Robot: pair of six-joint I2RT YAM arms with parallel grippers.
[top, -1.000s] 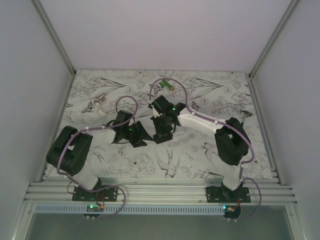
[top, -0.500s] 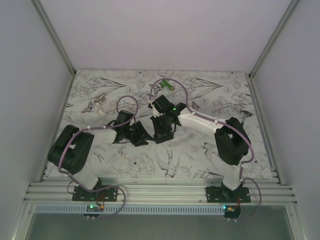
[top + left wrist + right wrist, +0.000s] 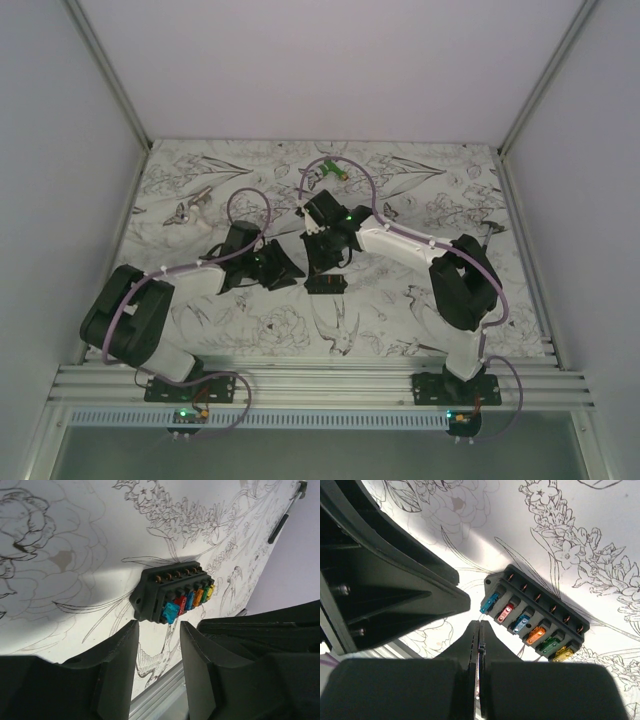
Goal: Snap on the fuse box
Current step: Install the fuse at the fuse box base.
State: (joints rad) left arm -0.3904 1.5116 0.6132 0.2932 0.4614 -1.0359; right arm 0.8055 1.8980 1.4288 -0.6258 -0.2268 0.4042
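The fuse box [image 3: 325, 284] lies on the table [image 3: 400, 320] near its middle, just before the right gripper [image 3: 323, 262] and right of the left gripper [image 3: 290, 272], apart from both. A row of fuses [image 3: 528, 623] sits in its slots. A small gadget [image 3: 334, 172] lies near the table's far edge, behind both grippers.
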